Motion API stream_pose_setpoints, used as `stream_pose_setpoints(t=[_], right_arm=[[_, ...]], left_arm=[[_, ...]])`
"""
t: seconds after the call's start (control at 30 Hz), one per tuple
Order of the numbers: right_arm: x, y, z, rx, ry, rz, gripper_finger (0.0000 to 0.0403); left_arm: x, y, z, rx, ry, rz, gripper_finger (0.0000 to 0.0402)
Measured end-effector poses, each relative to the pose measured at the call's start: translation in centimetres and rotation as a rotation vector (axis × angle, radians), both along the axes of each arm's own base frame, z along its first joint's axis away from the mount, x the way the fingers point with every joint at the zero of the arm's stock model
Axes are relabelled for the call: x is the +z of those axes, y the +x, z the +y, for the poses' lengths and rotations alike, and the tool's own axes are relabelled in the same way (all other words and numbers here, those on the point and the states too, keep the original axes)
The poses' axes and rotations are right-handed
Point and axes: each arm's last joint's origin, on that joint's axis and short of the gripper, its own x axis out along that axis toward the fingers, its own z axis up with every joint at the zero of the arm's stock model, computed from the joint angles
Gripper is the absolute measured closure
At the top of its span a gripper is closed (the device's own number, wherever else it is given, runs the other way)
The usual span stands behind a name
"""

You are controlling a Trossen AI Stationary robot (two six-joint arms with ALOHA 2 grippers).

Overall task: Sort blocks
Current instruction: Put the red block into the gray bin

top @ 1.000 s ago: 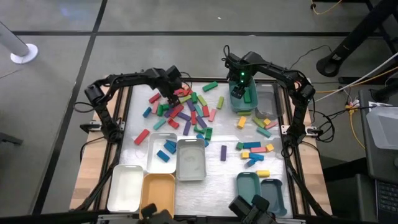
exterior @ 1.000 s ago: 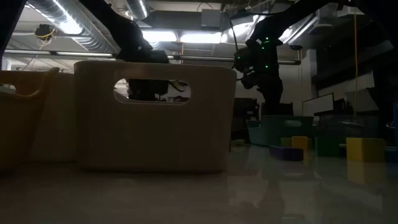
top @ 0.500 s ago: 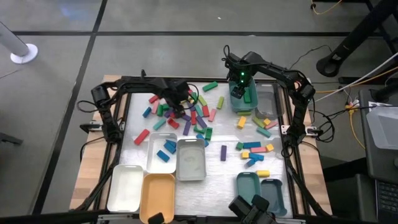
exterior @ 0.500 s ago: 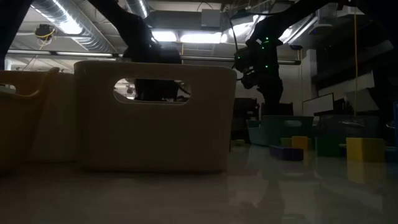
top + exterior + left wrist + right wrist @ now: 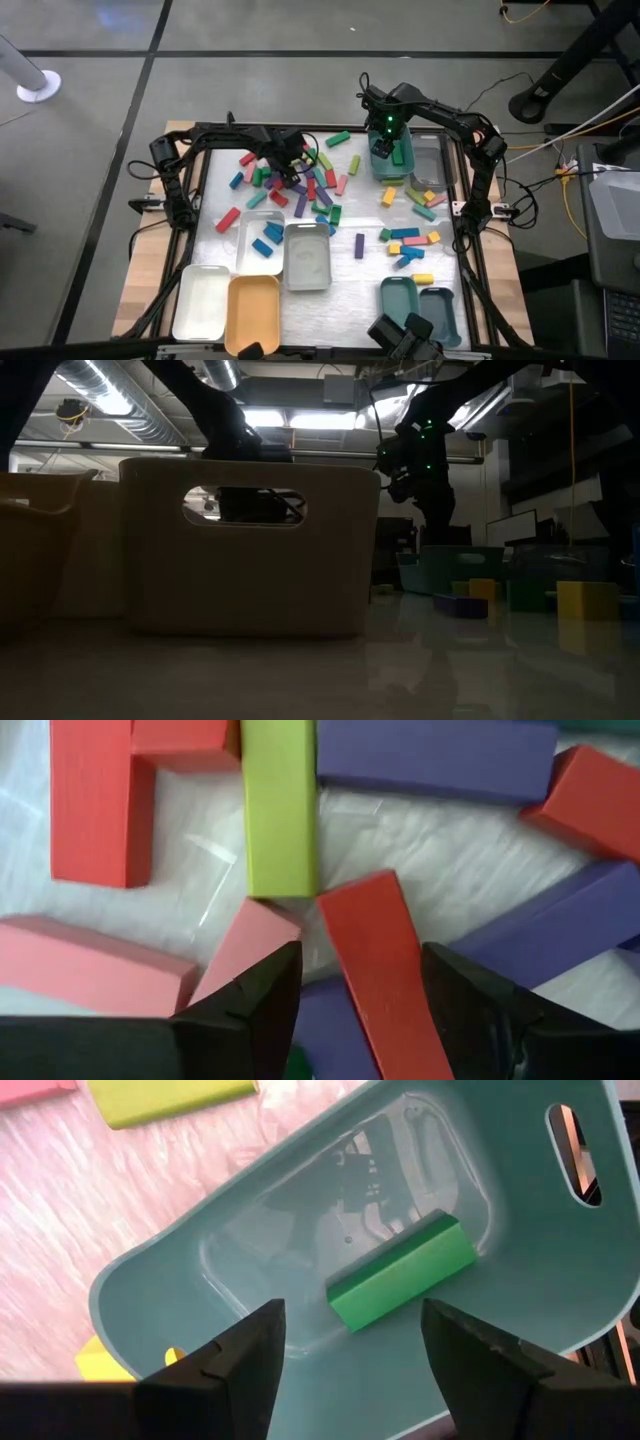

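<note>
Many coloured blocks lie in a loose pile (image 5: 300, 175) on the far left of the table. My left gripper (image 5: 287, 160) is low over this pile, pointing down and open. In the left wrist view its two fingers stand on either side of a red block (image 5: 380, 960) that lies flat among pink, lime and purple blocks. My right gripper (image 5: 388, 148) hangs open over a teal tray (image 5: 392, 165) at the far right. A green block (image 5: 402, 1273) lies on that tray's floor (image 5: 300, 1260), between the fingers and below them.
Two pale trays (image 5: 262, 245) (image 5: 307, 257) stand mid-table, one with blue blocks. A white tray (image 5: 202, 300) and an orange tray (image 5: 253, 312) are near left, two teal ones (image 5: 418, 305) near right. More blocks (image 5: 410, 240) lie on the right. A tray wall (image 5: 250, 550) fills much of the low view's left and middle.
My left gripper has swung toward the table's right and near edges and sunk onto the block pile, its opening unchanged. Most of this happened early in the second. My right gripper has kept still over the teal tray.
</note>
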Motion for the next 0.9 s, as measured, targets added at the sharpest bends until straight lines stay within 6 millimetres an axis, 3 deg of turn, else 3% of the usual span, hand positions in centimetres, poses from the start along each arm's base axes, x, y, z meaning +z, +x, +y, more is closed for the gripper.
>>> stream_pose_setpoints(t=[0.33, 0.77, 0.9], right_arm=[[0.0, 0.0, 0.0, 0.000, 0.000, 0.000, 0.0169], [0.0, 0.0, 0.0, 0.000, 0.000, 0.000, 0.0169], [0.0, 0.0, 0.0, 0.000, 0.000, 0.000, 0.0169]], left_arm=[[0.0, 0.4, -0.4, 0.055, -0.007, -0.027, 0.0208], [-1.4, 0.7, -0.3, 0.073, 0.019, 0.025, 0.0208], [-1.4, 0.7, -0.3, 0.070, 0.026, 0.027, 0.0225]])
